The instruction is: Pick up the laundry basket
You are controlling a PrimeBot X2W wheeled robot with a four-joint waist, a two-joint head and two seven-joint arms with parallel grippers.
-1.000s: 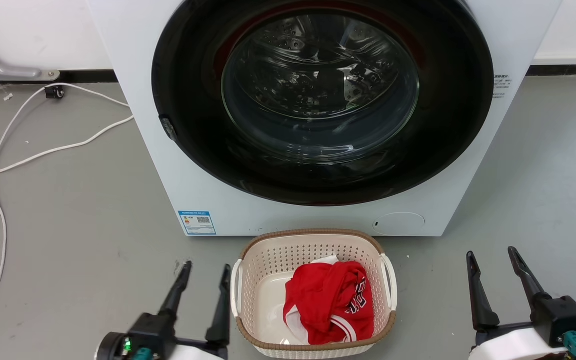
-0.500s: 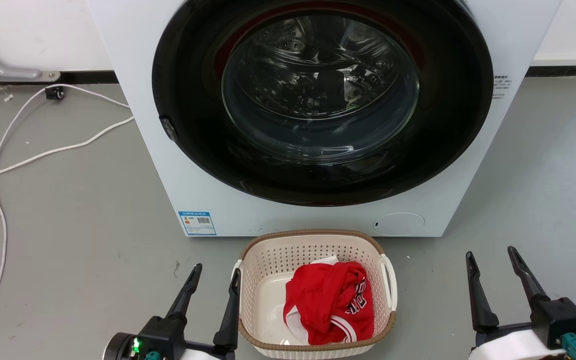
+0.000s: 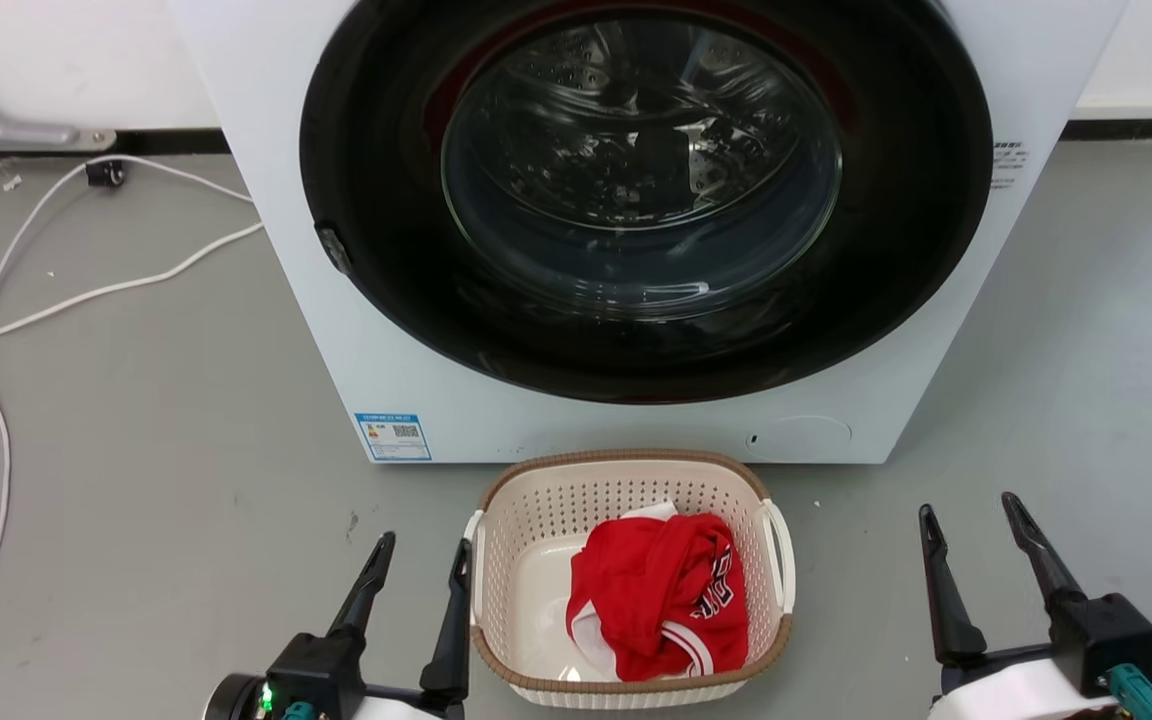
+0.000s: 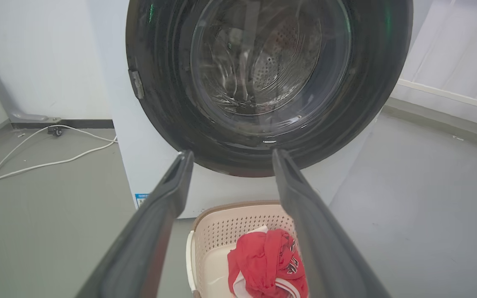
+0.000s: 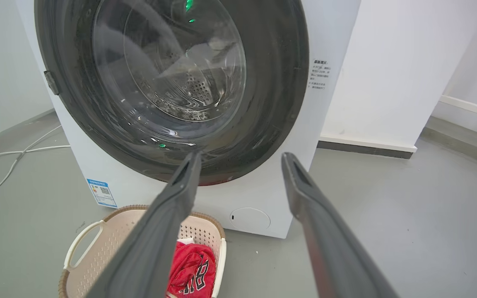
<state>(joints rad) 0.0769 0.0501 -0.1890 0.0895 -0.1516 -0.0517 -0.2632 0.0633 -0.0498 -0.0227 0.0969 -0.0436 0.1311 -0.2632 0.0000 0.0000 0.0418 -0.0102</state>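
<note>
The basket (image 3: 626, 458) stands on the grey floor (image 3: 166, 500), upright, with the washer (image 3: 336, 300) just behind it. The washer's round dark door (image 3: 636, 200) is closed, and a blue sticker (image 3: 393, 436) sits on the white panel behind the basket's left corner. Inside the basket a crumpled red garment (image 3: 661, 590) with white trim lies toward the right side, leaving the pale bottom bare on the left. A white loop handle (image 3: 784, 560) shows on the basket's right side and another on its left.

The left gripper (image 3: 424, 545) is just left of the basket, its fingers parted and holding nothing. Its inner finger (image 3: 456, 610) runs close along the left handle; I cannot tell whether the two touch. In the left wrist view that handle shows low between the two fingers, and the right-hand finger crosses in front of the basket's far wall and the garment.

The right gripper (image 3: 968, 506) is well to the right of the basket, apart from it, over bare floor. Its fingers are spread wide and are empty. In the right wrist view the basket lies low and to the left, partly behind the left-hand finger, with the garment showing beside that finger.

A white cable (image 3: 86, 295) trails across the floor far to the left of the basket, running back toward the wall.
</note>
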